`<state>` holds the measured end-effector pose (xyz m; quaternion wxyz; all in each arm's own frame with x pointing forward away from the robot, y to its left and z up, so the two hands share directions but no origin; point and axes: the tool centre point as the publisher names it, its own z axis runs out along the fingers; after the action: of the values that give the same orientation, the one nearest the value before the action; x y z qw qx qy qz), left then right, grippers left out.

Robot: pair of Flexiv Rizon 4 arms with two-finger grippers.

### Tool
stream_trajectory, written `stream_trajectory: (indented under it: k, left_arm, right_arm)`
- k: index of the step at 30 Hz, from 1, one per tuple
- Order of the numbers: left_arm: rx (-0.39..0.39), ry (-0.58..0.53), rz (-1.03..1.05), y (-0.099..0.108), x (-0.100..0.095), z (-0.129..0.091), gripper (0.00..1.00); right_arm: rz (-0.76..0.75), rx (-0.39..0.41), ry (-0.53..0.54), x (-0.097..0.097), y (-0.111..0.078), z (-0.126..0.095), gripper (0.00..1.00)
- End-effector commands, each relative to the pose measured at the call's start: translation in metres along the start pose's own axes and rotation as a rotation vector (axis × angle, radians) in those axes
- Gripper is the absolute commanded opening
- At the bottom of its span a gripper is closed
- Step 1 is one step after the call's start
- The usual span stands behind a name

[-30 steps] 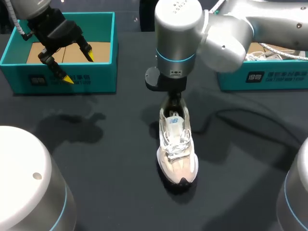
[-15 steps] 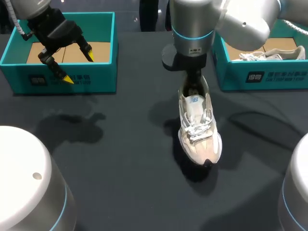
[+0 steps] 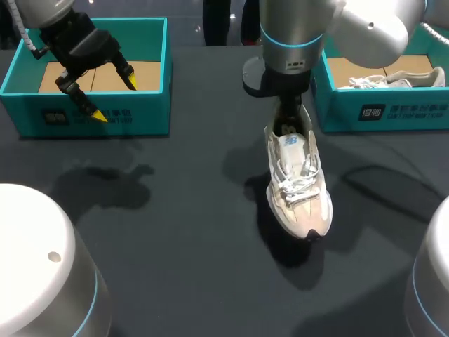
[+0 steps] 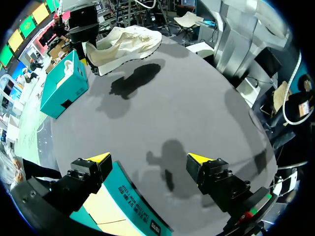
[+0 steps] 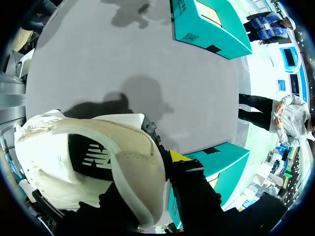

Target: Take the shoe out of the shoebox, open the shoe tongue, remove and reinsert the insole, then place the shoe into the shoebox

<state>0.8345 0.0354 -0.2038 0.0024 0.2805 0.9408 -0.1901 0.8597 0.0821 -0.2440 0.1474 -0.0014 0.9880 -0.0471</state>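
Dark grey table (image 3: 175, 232) | cream lace-up mesh shoe (image 3: 298, 189) clamped at heel by right gripper (image 3: 285, 125), aloft beside teal cardboard shoebox (image 3: 400, 111) at right | left gripper (image 3: 114, 97) spread, empty, far left | judged: unboxing done, insole unverifiable, reboxing outstanding

The shoe (image 3: 298, 184) hangs under the right gripper (image 3: 286, 126), heel at its fingers, toe out over the table (image 3: 175, 239). Just right of this gripper stands a shoebox (image 3: 393, 112) holding a second shoe (image 3: 396, 81). Well apart leftward, the left gripper (image 3: 114, 99) hovers above another shoebox (image 3: 144, 116).
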Motion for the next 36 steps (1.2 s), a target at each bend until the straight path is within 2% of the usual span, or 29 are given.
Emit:
stream_trajectory:
  k: [1, 14, 20, 33, 36]
  left_arm:
    - [-0.002, 0.001, 0.001, 0.0, 0.0, 0.0, 1.0]
    - [-0.002, 0.001, 0.001, 0.0, 0.0, 0.0, 1.0]
    - [-0.002, 0.001, 0.001, 0.0, 0.0, 0.0, 1.0]
    - [-0.002, 0.001, 0.001, 0.0, 0.0, 0.0, 1.0]
    - [-0.002, 0.001, 0.001, 0.0, 0.0, 0.0, 1.0]
  right_arm:
    - [0.004, 0.018, -0.002, -0.009, -0.009, -0.003, 0.0]
    - [0.015, 0.102, -0.041, -0.074, -0.066, -0.038, 0.0]
    - [0.031, 0.068, -0.077, -0.103, -0.097, -0.058, 0.0]
    - [0.031, 0.068, -0.077, -0.103, -0.097, -0.058, 0.0]
    - [0.072, 0.089, -0.077, -0.128, -0.105, -0.058, 0.0]
